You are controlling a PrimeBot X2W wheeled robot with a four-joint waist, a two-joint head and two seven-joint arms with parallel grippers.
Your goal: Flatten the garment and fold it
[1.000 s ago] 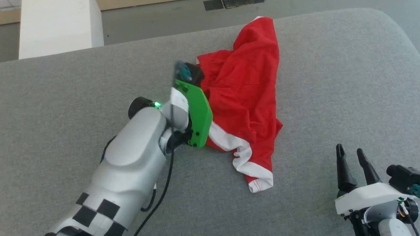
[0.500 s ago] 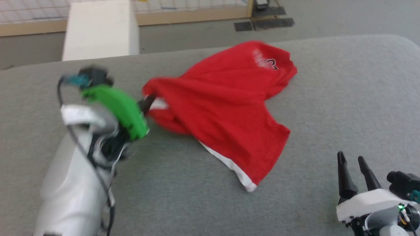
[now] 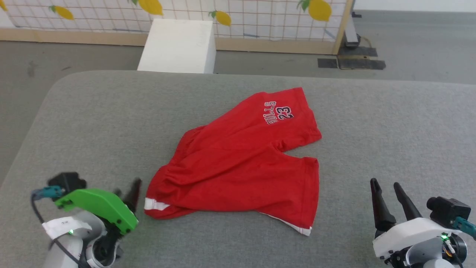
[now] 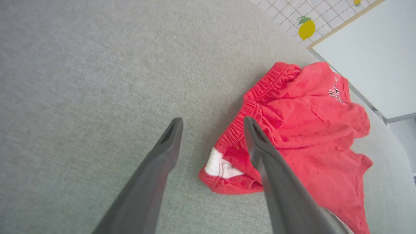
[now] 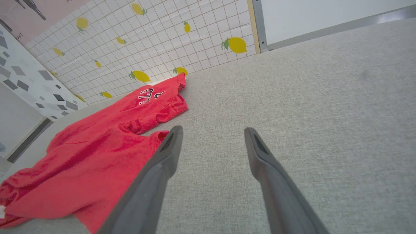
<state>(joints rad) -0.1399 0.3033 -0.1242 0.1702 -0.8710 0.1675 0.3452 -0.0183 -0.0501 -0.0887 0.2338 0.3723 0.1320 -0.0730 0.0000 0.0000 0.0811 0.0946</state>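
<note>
1. One pair of red shorts, the garment point(image 3: 238, 167), lies near the middle of a grey padded surface point(image 3: 93, 123), mostly spread out, with soft wrinkles and some folds by the waist.
2. Its long axis runs diagonally. The gathered elastic waistband point(image 4: 256, 107) is at the near left, and the two legs reach away toward the right and far right.
3. The farther leg carries white lettering and the number "23" point(image 3: 284, 112), sideways in the head view. A notch of grey surface separates the two leg hems.
4. White trim shows in two places: a small patch at the near waistband corner point(image 3: 150, 203) and a thin edge along the nearer leg's near side.
5. The left gripper point(image 3: 128, 193) sits just beside that waistband corner, its two dark fingers spread apart and holding nothing. Neither finger touches the cloth.
6. The right gripper point(image 3: 385, 184) is at the near right, apart from the nearer leg's hem, its fingers also spread and empty.
7. Beyond the surface, on the floor, stands one white box point(image 3: 178, 46), backed by a tiled panel printed with lemons point(image 3: 260, 22).
</note>
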